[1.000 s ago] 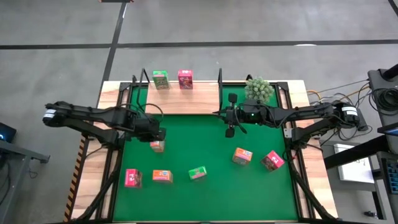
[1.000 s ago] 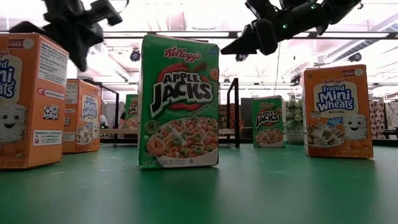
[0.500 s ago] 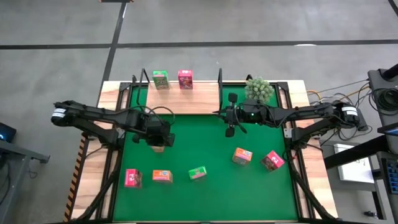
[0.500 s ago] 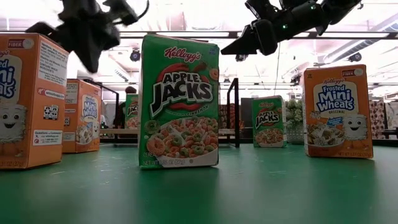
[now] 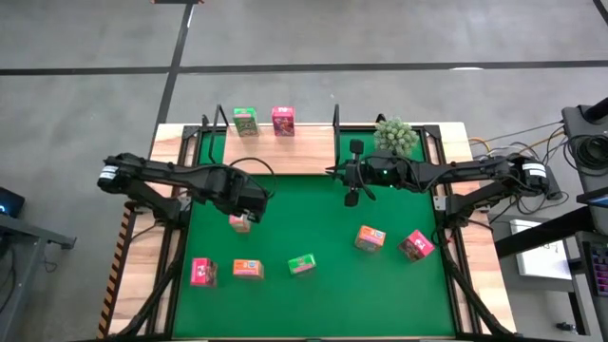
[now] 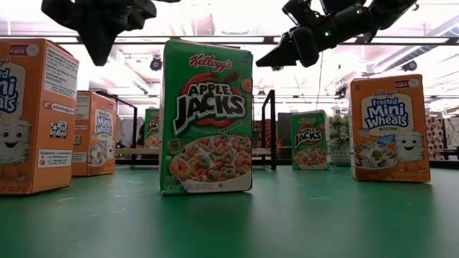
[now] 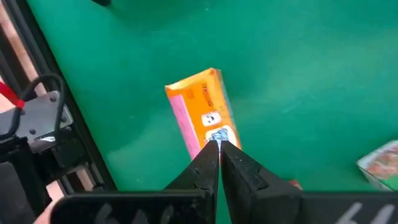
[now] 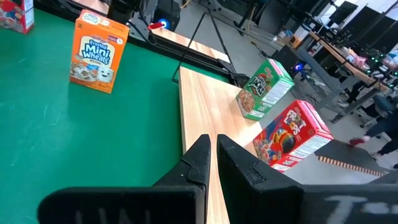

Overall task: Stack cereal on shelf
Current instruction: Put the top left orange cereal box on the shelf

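Six cereal boxes stand on the green mat: pink (image 5: 202, 272), orange (image 5: 248, 270), green (image 5: 302, 264), orange (image 5: 370, 237), pink (image 5: 416, 245) and an orange one (image 5: 239, 221) under my left gripper. A green box (image 5: 245, 121) and a pink-red box (image 5: 283, 120) stand on the wooden shelf (image 5: 285, 157) at the far edge. My left gripper (image 7: 217, 147) is shut and hovers above the orange box (image 7: 202, 115), high over the mat in the low view (image 6: 97, 29). My right gripper (image 8: 212, 146) is shut and hangs in the air before the shelf (image 8: 199, 106).
A small green bushy plant (image 5: 395, 136) stands at the shelf's right end, close to my right arm. Black wire brackets (image 5: 335, 119) rise at the shelf's ends. Bare green mat (image 5: 304, 214) lies between the two grippers.
My left arm has turned its gripper. Its gripper dipped over the orange box, then rose again. The box stands where it was. My right arm has kept still.
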Tool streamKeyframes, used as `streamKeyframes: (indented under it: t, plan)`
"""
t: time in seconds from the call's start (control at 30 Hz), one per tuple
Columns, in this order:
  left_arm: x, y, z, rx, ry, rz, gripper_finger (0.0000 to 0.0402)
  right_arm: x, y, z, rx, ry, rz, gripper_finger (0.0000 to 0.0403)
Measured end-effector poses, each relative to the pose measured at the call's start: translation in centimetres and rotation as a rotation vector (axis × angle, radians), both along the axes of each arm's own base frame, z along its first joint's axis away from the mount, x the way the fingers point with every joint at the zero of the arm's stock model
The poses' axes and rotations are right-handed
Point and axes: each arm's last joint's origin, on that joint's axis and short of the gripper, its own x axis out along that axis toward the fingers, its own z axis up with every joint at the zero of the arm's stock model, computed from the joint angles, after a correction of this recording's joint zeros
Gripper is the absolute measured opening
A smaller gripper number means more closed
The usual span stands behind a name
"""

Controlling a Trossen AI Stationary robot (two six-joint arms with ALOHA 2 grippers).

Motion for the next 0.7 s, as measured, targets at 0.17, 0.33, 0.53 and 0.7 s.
streamKeyframes:
  t: [0.17, 0.33, 0.53, 0.7]
  plan:
    - [-0.6, 0.0, -0.8, 0.023, 0.016, 0.009, 0.002, 0.0, 0.0, 0.0, 0.001, 0.003, 0.0, 0.0018]
    - [-0.7, 0.1, -1.2, 0.027, -0.011, 0.021, 0.0081, 0.0, 0.0, -0.1, 0.003, 0.012, 0.0, 0.0018]
    - [-1.1, 0.1, -2.7, 0.03, 0.013, 0.023, 0.0195, 0.0, 0.0, -0.1, 0.004, 0.015, 0.0, 0.0018]
    - [-0.8, 0.1, -4.4, 0.021, -0.025, 0.018, 0.0267, 0.0, 0.0, -0.2, 0.006, 0.014, -0.001, 0.0018]
